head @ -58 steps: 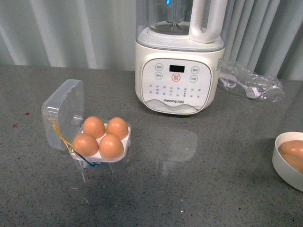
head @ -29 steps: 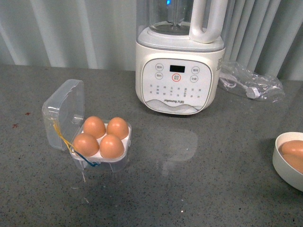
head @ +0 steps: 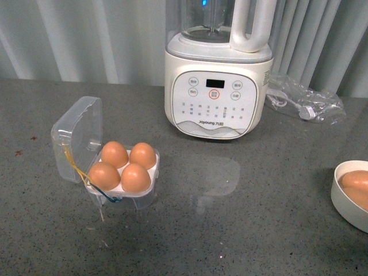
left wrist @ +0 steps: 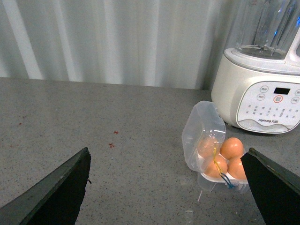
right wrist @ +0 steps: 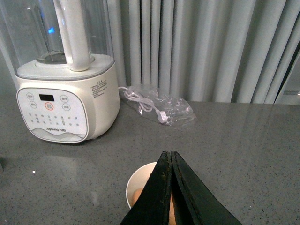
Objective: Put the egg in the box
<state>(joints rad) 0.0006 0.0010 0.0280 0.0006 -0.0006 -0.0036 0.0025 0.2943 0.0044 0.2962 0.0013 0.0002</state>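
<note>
The clear box (head: 80,138) stands on the grey counter with its lid open to the left. All its tray holes hold orange-brown eggs (head: 135,177). It also shows in the left wrist view (left wrist: 204,129), with its eggs (left wrist: 232,147) beyond the lid. My left gripper (left wrist: 166,180) is open and empty, back from the box, its dark fingers (left wrist: 61,192) wide apart. My right gripper (right wrist: 170,157) is shut on nothing, above a white bowl (right wrist: 138,180). Neither arm shows in the front view.
A white blender (head: 217,86) stands at the back centre. A clear bag with a cable (head: 305,100) lies to its right. The white bowl (head: 342,195) with eggs (head: 356,185) sits at the right edge. Grey curtains hang behind.
</note>
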